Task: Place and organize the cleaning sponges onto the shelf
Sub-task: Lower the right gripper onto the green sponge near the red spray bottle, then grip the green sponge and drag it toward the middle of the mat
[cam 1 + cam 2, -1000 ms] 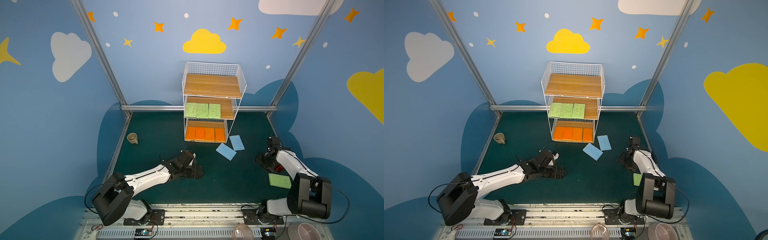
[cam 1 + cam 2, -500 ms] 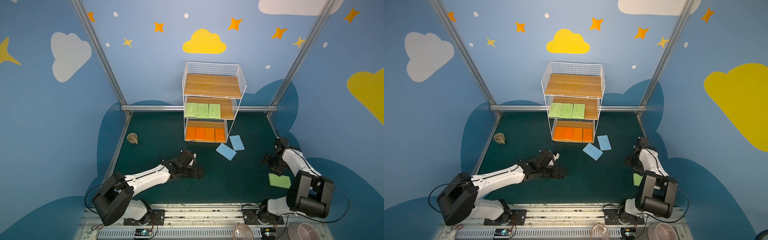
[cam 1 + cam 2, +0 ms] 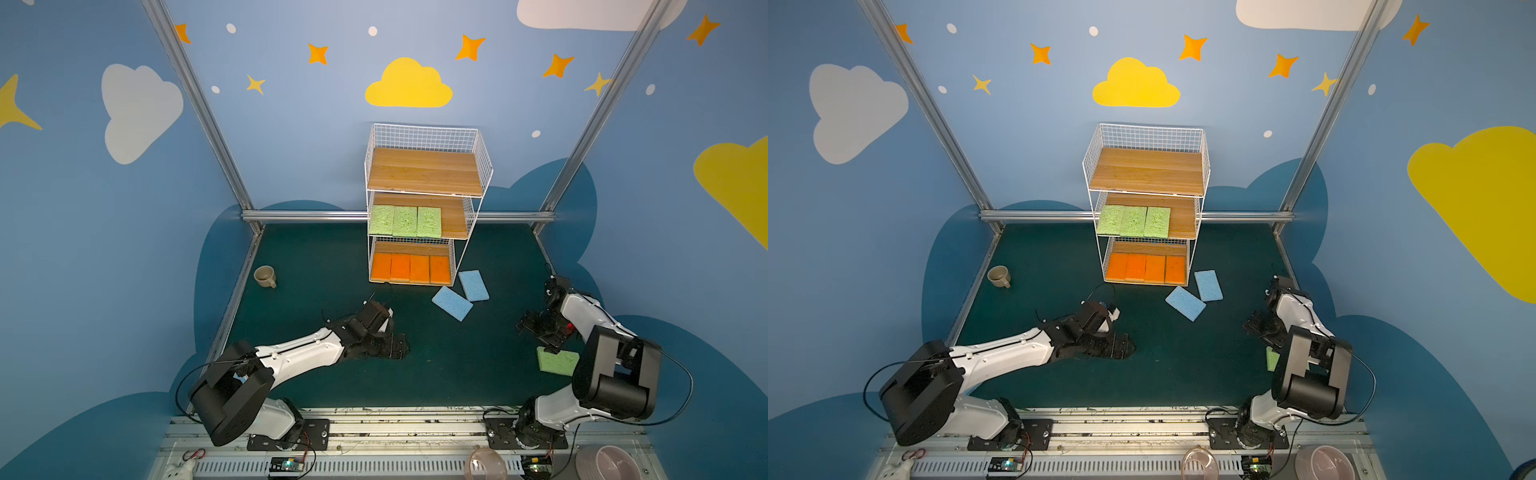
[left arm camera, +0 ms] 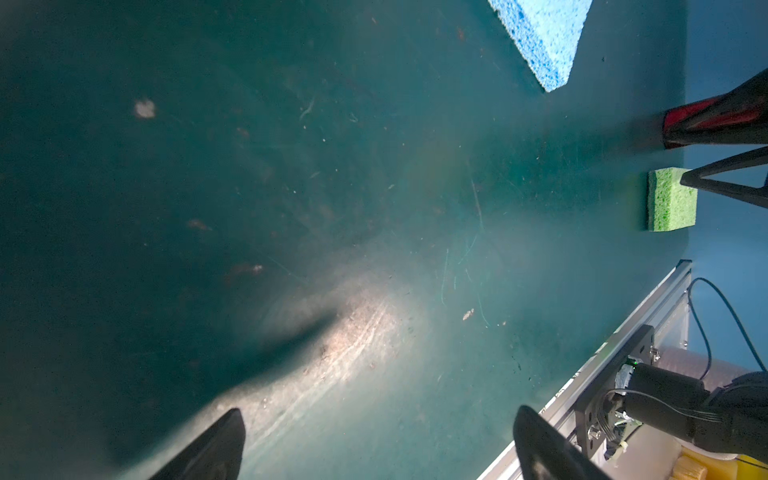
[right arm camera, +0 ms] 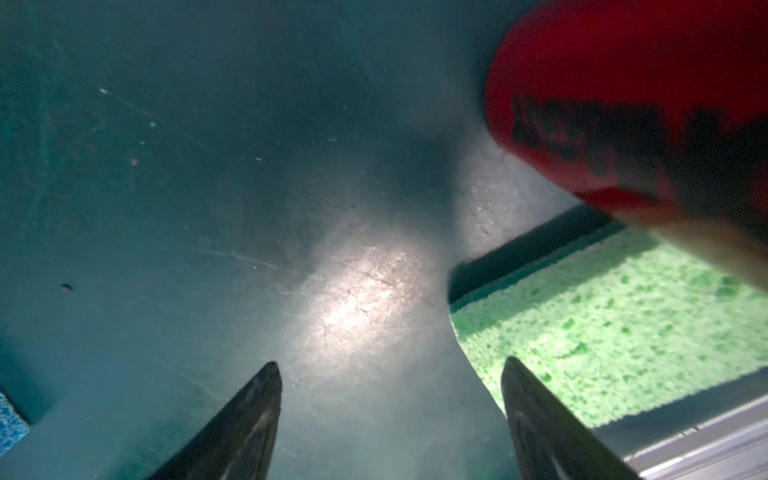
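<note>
Counting from the near edge: one pinkish bowl (image 3: 606, 462) and one clear bowl (image 3: 486, 463), both cut off by the frame. Next comes the left gripper (image 4: 380, 411), low over the green mat (image 3: 436, 374), its jaws spread wide with only bare mat between them. The right gripper (image 5: 391, 363) is also spread wide and grips nothing. One loose green sponge (image 3: 555, 361) lies flat on the mat just beside one of its fingers (image 5: 540, 415), and the arm covers part of it in both top views. A blurred red shape (image 5: 623, 104) fills a corner of the right wrist view; what it is cannot be made out.

Farther out lie a tilted blue sponge (image 3: 452, 303) and a second blue sponge (image 3: 473, 285), close together just in front of the shelf (image 3: 484, 166). One mug (image 3: 264, 276) sits alone at the left. On the shelf, four orange sponges (image 3: 410, 268) fill the bottom board in a row and three shelved green sponges (image 3: 404, 221) line the middle board. The upper boards hide the rear of both boards.
</note>
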You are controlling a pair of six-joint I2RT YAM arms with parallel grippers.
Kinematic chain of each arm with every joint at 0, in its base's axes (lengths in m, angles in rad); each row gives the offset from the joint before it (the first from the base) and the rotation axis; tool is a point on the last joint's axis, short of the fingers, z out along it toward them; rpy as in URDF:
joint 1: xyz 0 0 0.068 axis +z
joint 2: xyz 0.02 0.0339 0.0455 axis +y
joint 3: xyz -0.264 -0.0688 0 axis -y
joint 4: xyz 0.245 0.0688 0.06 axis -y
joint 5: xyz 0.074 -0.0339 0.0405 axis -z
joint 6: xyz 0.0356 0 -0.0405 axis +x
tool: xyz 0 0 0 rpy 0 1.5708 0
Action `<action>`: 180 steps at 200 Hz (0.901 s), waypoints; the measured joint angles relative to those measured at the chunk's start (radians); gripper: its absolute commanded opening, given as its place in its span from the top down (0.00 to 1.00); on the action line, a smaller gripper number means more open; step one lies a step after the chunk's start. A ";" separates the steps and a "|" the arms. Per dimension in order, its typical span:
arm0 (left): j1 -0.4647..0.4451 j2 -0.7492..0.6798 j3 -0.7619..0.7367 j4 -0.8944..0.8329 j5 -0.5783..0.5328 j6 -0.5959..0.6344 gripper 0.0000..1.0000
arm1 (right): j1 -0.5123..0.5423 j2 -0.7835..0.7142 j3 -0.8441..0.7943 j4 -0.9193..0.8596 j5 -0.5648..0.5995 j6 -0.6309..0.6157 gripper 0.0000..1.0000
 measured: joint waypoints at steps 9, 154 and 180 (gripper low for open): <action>0.000 0.000 0.001 0.000 0.000 0.002 0.00 | -0.004 0.003 0.000 0.002 -0.005 0.000 0.19; 0.000 -0.002 0.001 -0.005 -0.001 0.007 0.00 | 0.051 0.092 0.021 0.042 -0.032 -0.010 0.25; 0.000 -0.001 0.001 -0.005 -0.001 0.007 0.00 | 0.145 0.090 0.021 0.055 -0.042 0.002 0.25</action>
